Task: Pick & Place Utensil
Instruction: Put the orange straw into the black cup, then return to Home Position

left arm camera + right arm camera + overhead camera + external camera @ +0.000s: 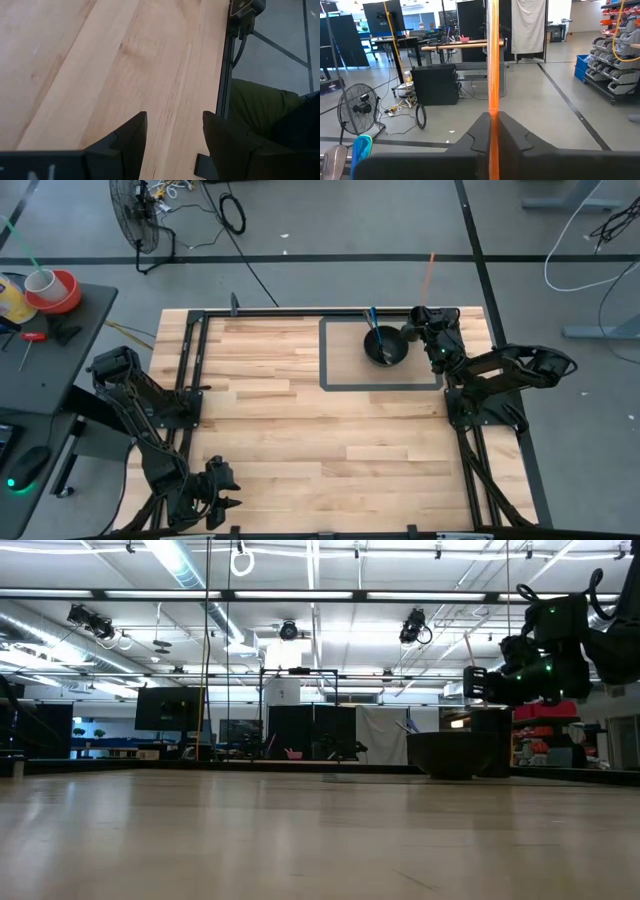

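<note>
A dark bowl [385, 345] stands inside a black-taped rectangle at the table's far right; it also shows in the low view [462, 755]. A blue-handled utensil [372, 318] leans on the bowl's far rim, and a silver one lies inside. Its blue end [362, 146] and a silver end [334, 156] show in the right wrist view. My right gripper [428, 312] hovers just right of the bowl, shut on a thin orange stick-like utensil [493, 75]. My left gripper [222, 485] waits open at the near left edge [174, 135]. My right gripper [493, 120] pinches the orange stick between its two fingers at the stick's near end [493, 116]. The fingers lie along it, pointing toward the table's far side. The stick [430, 272] juts out past the fingertips over the far edge, lifted clear of table and bowl.
The taped rectangle [325, 355] frames the bowl. A black metal frame [195, 330] runs along the table's left, far and right sides. Bare wood spans the middle. Off the table stand a fan [135, 215] and a side table with a red-and-white cup [45, 285].
</note>
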Action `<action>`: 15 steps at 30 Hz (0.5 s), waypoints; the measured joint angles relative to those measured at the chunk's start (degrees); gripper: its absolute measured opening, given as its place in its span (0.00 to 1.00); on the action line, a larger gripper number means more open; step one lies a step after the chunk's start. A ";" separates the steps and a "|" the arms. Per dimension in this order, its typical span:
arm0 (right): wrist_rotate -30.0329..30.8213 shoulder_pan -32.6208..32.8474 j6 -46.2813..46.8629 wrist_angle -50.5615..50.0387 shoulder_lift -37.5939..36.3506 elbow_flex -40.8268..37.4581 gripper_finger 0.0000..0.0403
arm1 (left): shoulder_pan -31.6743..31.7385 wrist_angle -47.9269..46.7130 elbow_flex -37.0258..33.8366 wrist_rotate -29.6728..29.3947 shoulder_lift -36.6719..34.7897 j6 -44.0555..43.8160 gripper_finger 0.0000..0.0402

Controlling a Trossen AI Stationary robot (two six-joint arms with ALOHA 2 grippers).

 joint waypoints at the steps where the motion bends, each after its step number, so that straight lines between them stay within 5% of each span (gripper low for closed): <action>1: -0.02 0.00 0.02 0.00 0.00 0.00 0.08 | 0.00 0.00 0.00 0.00 0.00 0.00 0.49; 15: 0.04 2.06 -0.39 -0.22 -0.38 0.00 0.18 | 0.00 0.00 0.00 0.00 0.00 -0.05 0.49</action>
